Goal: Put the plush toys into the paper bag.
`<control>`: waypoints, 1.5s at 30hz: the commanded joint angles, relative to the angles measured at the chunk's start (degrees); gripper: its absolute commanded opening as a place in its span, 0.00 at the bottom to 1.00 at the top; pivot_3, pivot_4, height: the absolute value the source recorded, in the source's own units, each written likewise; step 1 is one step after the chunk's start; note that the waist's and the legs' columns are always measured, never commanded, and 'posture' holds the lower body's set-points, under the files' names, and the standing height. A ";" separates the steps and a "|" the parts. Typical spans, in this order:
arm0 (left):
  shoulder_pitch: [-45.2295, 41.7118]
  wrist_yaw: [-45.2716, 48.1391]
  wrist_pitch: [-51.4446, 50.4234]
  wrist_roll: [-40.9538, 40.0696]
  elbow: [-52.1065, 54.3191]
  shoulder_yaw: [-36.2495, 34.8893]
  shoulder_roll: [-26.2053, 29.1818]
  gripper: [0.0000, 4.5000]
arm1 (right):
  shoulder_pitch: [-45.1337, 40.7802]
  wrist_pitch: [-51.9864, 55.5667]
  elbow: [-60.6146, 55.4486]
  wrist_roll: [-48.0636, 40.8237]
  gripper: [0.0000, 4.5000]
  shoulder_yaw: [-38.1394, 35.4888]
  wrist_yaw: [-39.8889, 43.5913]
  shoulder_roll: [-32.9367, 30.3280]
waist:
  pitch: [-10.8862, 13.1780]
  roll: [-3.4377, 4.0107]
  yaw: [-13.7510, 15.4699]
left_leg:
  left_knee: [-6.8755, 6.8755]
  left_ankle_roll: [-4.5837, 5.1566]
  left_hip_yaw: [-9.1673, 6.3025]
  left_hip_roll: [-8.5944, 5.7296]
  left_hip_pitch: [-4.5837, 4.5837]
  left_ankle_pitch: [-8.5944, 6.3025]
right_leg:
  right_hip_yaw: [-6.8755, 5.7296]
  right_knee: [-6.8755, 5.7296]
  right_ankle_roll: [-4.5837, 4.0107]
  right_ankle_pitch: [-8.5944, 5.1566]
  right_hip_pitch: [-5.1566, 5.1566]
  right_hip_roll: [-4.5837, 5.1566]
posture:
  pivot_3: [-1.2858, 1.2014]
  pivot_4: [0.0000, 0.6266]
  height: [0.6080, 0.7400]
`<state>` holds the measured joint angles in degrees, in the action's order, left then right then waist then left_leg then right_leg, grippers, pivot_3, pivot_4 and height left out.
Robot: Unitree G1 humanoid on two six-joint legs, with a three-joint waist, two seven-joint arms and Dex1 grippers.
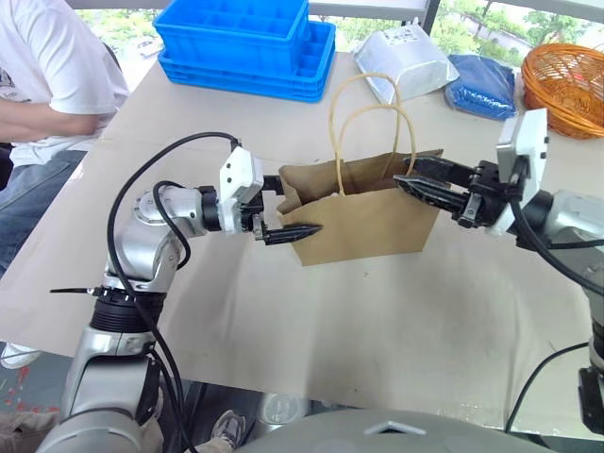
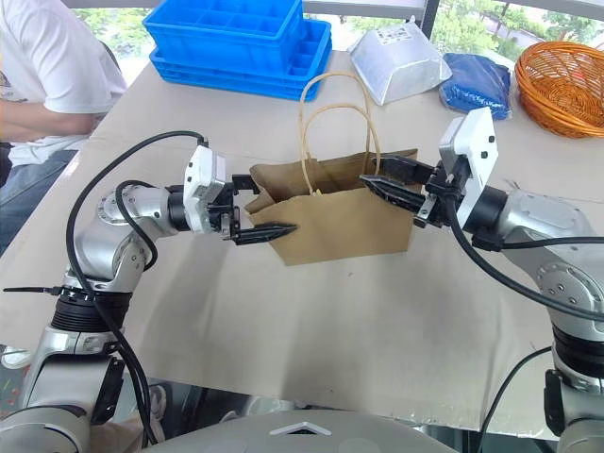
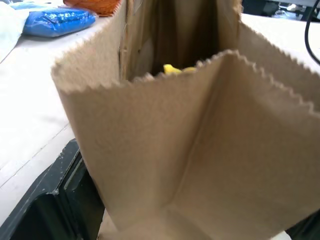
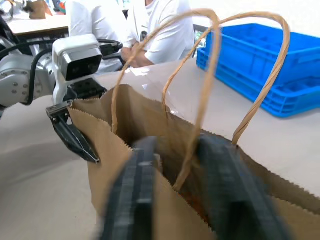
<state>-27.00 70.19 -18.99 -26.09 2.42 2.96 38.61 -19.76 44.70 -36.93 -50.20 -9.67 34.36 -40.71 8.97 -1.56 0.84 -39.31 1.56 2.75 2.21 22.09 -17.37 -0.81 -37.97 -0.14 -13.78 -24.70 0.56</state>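
Observation:
The tan paper bag point(image 1: 363, 217) stands upright mid-table, its two cord handles point(image 1: 373, 123) rising above the mouth. My left gripper point(image 1: 297, 205) is open at the bag's left end, one finger by the top edge and the other against the front wall. At the right end, my right gripper point(image 1: 404, 175) reaches level over the mouth. Its fingers point(image 4: 135, 190) are apart, with a handle cord running between them, and hold nothing. Of the plush toys, a yellow tip point(image 3: 172, 69) and a reddish patch point(image 4: 192, 200) show deep inside the bag. The rest is hidden by the walls.
Stacked blue crates point(image 1: 245, 42) stand at the far edge of the table point(image 1: 377, 311). To their right are a white-grey pouch point(image 1: 406, 61), a blue packet point(image 1: 481, 85) and an orange wicker basket point(image 1: 566, 85). A person in a white shirt point(image 1: 47, 85) sits at the left.

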 commanded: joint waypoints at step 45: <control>0.43 8.83 -0.12 -2.54 -3.49 -5.45 6.34 0.60 | 52.29 -24.02 -12.23 17.61 1.00 -18.99 15.81 0.60 | -0.12 -0.03 -0.16 | -0.12 0.00 -0.04 0.12 -0.36 -0.01 | 0.22 -0.03 0.10 -0.09 0.37 -0.48 | 0.52 0.24 1.00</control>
<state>-26.76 80.68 -16.54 -26.43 -4.21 0.04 43.85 32.65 21.77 -48.49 -32.15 -28.38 50.59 -40.34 8.85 -1.59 0.68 -39.44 1.56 2.72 2.34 21.73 -17.38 -0.59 -38.00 -0.03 -13.87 -24.32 0.14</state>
